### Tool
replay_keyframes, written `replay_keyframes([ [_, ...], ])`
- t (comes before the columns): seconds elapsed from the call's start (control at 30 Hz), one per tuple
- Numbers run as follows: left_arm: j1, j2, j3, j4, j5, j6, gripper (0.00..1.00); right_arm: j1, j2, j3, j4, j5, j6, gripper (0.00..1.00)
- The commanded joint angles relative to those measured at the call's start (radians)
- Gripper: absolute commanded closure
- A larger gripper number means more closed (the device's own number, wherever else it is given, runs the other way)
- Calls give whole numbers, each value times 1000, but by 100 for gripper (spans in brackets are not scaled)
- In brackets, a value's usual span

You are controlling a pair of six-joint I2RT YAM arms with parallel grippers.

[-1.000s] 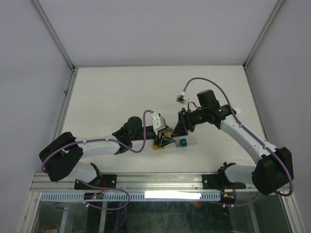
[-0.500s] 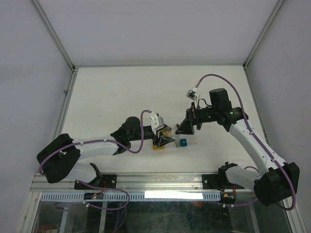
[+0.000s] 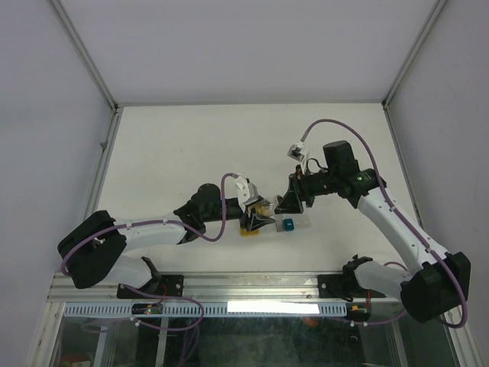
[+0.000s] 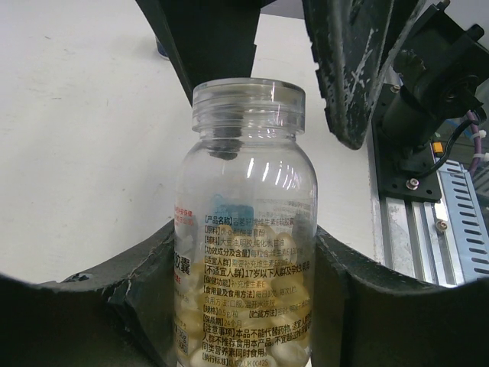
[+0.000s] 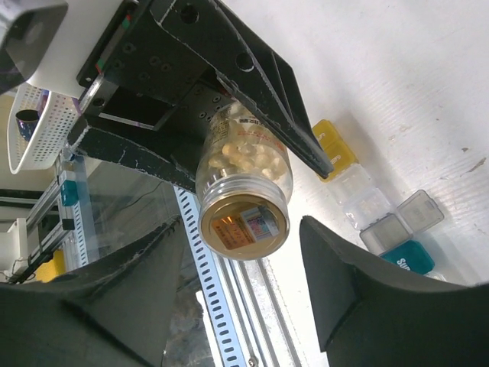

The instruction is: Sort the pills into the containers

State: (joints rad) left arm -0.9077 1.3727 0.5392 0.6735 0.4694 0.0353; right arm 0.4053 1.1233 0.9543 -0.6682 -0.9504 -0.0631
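The right arm (image 3: 390, 222) has come back left toward the bottle (image 4: 246, 191). The right gripper (image 3: 286, 202) is spread wide around the bottle's mouth. The left gripper (image 3: 257, 217) pinches the bottle. The containers (image 5: 382, 229) sit on the table just under it. The pills (image 5: 243, 157) are all inside the bottle, so I think sorting has not started.

Bottle (image 4: 246, 176) base runs off the frame edge between the fingers of the left pincer (image 4: 244, 256), label print clear enough to read. Pill box row (image 5: 367, 202) partly tucked behind one finger.
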Motion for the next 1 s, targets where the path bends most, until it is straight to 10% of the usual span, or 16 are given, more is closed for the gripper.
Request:
replay_keyframes([
  [0.0, 9, -5, 22, 58, 1, -17, 100, 17, 4, 53, 5, 3, -16, 40],
  [0.17, 9, -1, 25, 54, 10, -16, 100, 18, 9, 64, 4, -4, -29, 50],
  [0.4, 10, -2, 29, 45, 14, -12, 100, 21, 34, 91, -15, -11, -38, 38],
  [0.7, 10, -7, 29, 32, 25, -10, 100, 42, 33, 102, -63, 6, -147, 74],
  [0.97, 16, -1, 53, -22, 118, -2, 100, 67, 29, 189, -298, -43, -987, 100],
])
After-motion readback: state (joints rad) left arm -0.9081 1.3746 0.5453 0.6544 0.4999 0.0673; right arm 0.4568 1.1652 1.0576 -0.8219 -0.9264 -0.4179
